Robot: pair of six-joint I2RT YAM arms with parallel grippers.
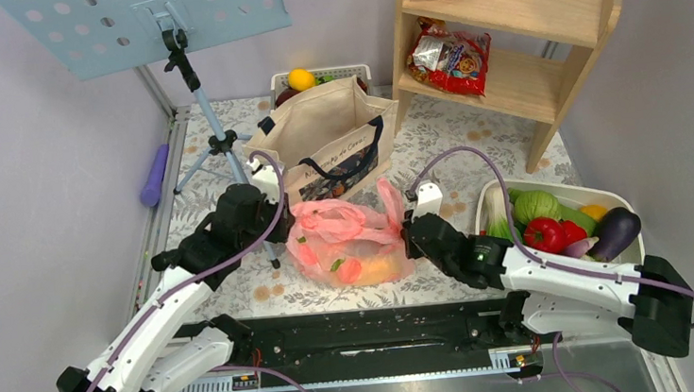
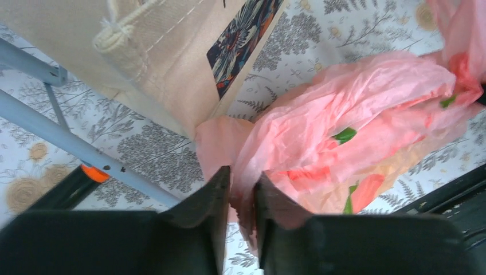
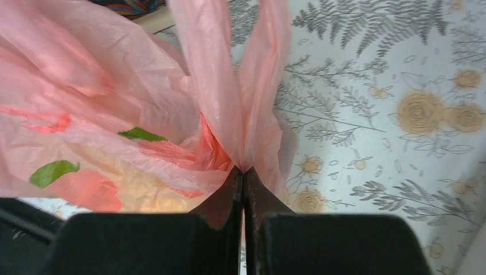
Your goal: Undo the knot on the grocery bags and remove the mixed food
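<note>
Knot-loosening step in hand. The right tool (image 3: 243, 172) is clamped on a handle (image 3: 200, 74) of the grocery bag (image 1: 357, 247). The left tool (image 2: 242, 183) is held narrowly apart around film; whether it grips cannot be told. Next, a secure left hold and an opposed pull are judged necessary.

The floral table (image 1: 455, 122) carries a pink bag (image 1: 352, 245), canvas tote (image 1: 324, 141), basin (image 1: 482, 205) and shelf (image 1: 524, 43).

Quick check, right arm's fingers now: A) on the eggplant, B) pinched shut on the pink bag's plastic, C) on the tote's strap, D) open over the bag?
B: in the right wrist view the right fingers meet tip to tip on a strip of the pink bag that rises from between them.
</note>
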